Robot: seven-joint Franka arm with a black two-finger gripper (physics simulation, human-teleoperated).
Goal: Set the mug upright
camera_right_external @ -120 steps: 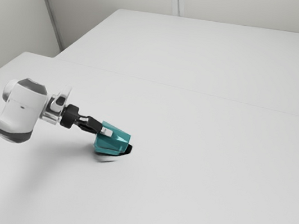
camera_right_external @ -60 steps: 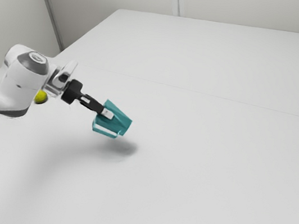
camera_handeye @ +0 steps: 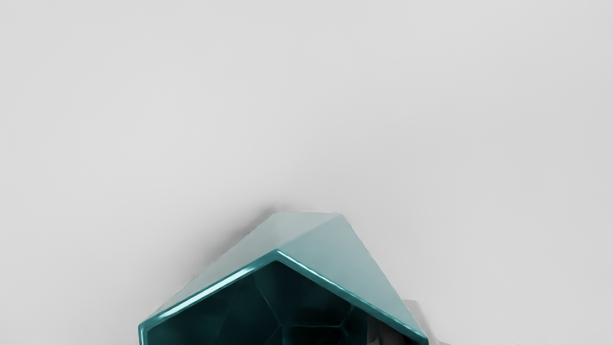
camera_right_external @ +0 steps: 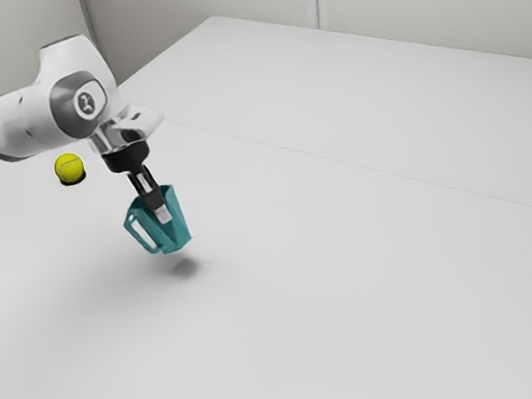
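Observation:
Held off the table, the teal faceted mug (camera_right_external: 176, 233) hangs tilted in the exterior view, its base pointing down toward the view's right and its handle on the lower left side. My gripper (camera_right_external: 161, 211) slants down to it from the upper left and is shut on its wall. In the wrist view the mug (camera_handeye: 335, 258) shows its open rim and dark inside toward the camera. There my gripper (camera_handeye: 403, 330) has one finger inside the mug and one outside, with the wall between them.
A yellow-green ball (camera_right_external: 70, 167) rests on the white table (camera_right_external: 360, 306), below the arm's front part and left of the mug in the exterior view. Another white surface (camera_right_external: 363, 99) lies farther back, before pale walls.
My gripper has lifted the mug and swung it toward the exterior view's left, while the hand tipped to point more steeply downward. The ball has come into sight from behind the arm.

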